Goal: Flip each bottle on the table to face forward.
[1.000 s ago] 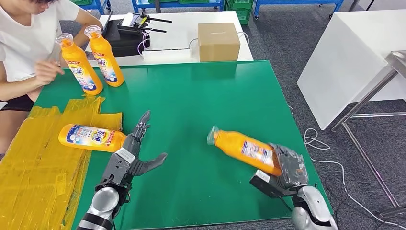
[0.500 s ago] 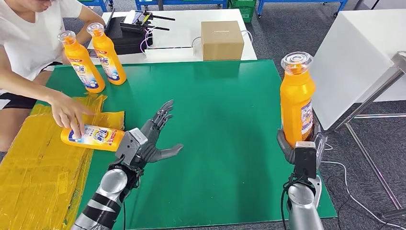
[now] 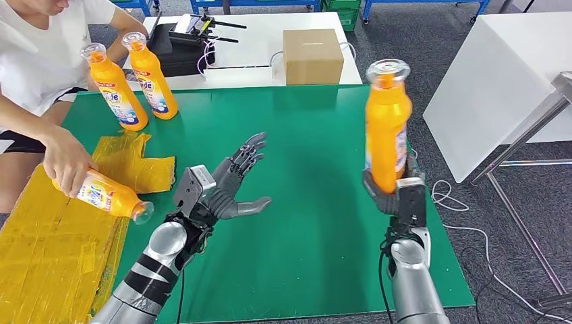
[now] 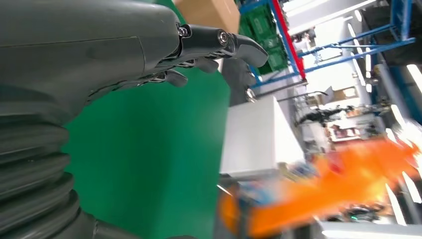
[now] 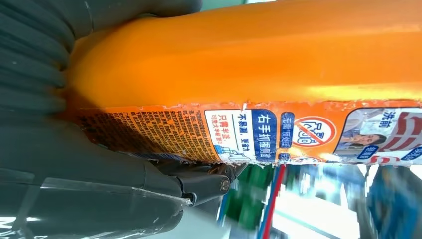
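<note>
The right hand grips an upright orange bottle above the desk's right edge; the left hand hovers open.

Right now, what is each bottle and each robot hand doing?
Bottle in the right hand: upright, lifted off the table.
Right hand: gripping that bottle's base.
Left hand: empty, fingers spread above the green table.
Bottle at the left edge: tilted, held by a person's hand.
Two far bottles: standing upright.
</note>
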### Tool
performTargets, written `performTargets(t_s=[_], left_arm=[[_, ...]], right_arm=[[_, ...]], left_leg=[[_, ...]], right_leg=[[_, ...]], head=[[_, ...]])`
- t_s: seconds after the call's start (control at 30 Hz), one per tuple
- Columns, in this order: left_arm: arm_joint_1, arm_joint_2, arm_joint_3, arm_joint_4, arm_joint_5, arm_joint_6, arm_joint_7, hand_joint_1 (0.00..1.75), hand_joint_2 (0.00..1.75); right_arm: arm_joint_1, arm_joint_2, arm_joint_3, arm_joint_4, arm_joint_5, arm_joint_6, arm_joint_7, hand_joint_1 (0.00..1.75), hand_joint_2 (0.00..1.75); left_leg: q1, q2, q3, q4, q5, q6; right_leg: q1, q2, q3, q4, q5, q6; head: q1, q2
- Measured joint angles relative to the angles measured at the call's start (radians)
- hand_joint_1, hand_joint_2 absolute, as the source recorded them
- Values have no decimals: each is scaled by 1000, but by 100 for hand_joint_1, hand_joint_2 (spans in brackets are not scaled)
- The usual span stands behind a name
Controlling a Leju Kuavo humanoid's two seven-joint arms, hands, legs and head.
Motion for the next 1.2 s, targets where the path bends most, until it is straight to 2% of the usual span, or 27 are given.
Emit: performTargets(t_s=[0.3, 0.53, 0.73, 0.93, 1.2], left_arm=[[-62, -14, -26, 34, 87, -14, 30, 0, 175], [-71, -15, -32, 53, 97, -11, 31, 0, 175], [-73, -15, -23, 66, 115, 11, 27, 0, 175], [-76, -14, -7, 90, 121, 28, 23, 0, 175], [-67, -12, -3, 108, 130, 31, 4, 0, 175]], right_arm=[[-96, 71, 176, 191, 78, -9, 2, 175, 175], [-119, 91, 228, 243, 96, -16, 2, 175, 175], [-120, 112, 306, 255, 178, -31, -2, 175, 175], [-85, 133, 466, 213, 246, -63, -18, 175, 175], [-83, 117, 558, 157, 272, -94, 6, 175, 175]], left_leg=[[0, 0, -1, 0, 1, 0], [0, 0, -1, 0, 1, 0], [0, 0, -1, 0, 1, 0], [0, -1, -3, 0, 1, -1], [0, -2, -4, 0, 1, -1]], right_leg=[[1, 0, -1, 1, 0, 0], [-1, -1, -1, 1, 0, 0], [-1, -1, -2, 1, 0, 0], [1, -1, -5, 2, 0, 0], [0, -1, -5, 2, 0, 0]], head=[[0, 0], [0, 0], [0, 0], [0, 0], [0, 0]])
